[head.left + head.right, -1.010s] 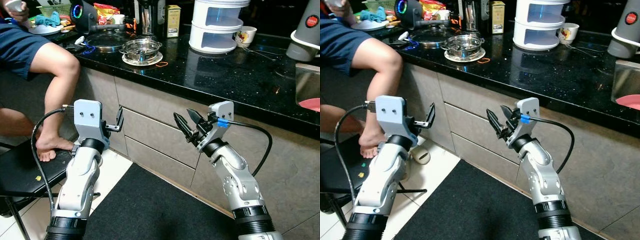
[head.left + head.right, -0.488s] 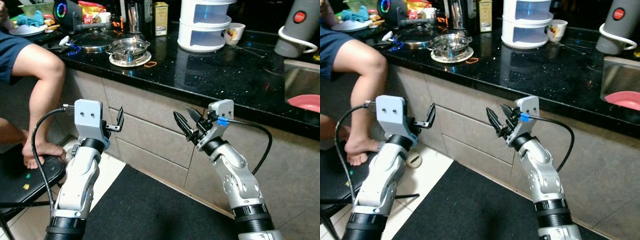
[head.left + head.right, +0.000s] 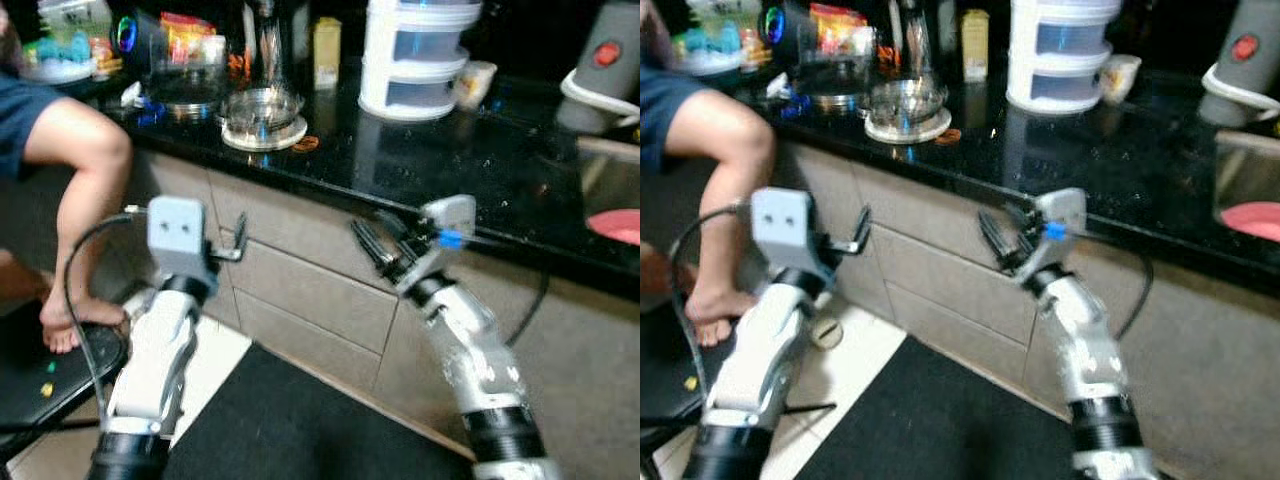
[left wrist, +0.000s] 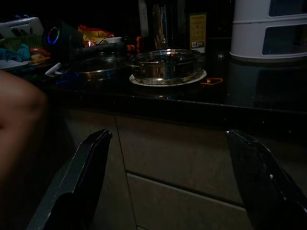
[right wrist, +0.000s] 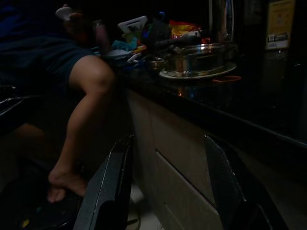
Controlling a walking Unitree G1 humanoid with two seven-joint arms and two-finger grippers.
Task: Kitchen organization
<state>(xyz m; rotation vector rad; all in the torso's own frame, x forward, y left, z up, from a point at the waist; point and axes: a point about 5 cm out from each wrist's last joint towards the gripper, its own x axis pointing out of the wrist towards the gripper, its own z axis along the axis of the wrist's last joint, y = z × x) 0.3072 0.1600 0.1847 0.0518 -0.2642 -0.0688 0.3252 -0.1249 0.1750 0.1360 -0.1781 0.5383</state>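
The robot faces a glossy black speckled stone counter (image 3: 470, 160) above a run of grey-beige drawer fronts (image 3: 300, 290), and the head views are slightly blurred. Both silver arms are raised in front of the drawers, below the counter's edge. The left gripper (image 3: 238, 238) has its two black fingers (image 4: 79, 184) spread wide apart with nothing between them, pointed toward the counter front. The right gripper (image 3: 378, 245) is likewise parted and empty, its fingers (image 5: 108, 191) aimed along the cabinet face toward the left end of the counter. On the counter, a shiny round steel steamer pan (image 3: 262, 110) sits on a pale round plate (image 4: 168, 80), with a small orange ring (image 4: 211, 81) lying just beside the plate. Behind it is a dark lidded pot (image 3: 185, 90), and further left a black speaker with a glowing coloured ring (image 3: 135, 33) near bright snack packets (image 3: 190, 35). A white stacked plastic container with blue-tinted windows (image 3: 420, 55) stands toward the middle, with a small white cup (image 3: 475, 80) to its right and a yellow box (image 3: 326, 50) to its left. At the far right a pink dish (image 3: 615, 222) lies in a steel sink (image 3: 1230, 160). At the left end a person's bare leg (image 3: 85, 190) hangs beside the cabinets, the foot resting on a black stool (image 3: 60, 360), and a black floor mat (image 3: 300, 420) lies below the drawers
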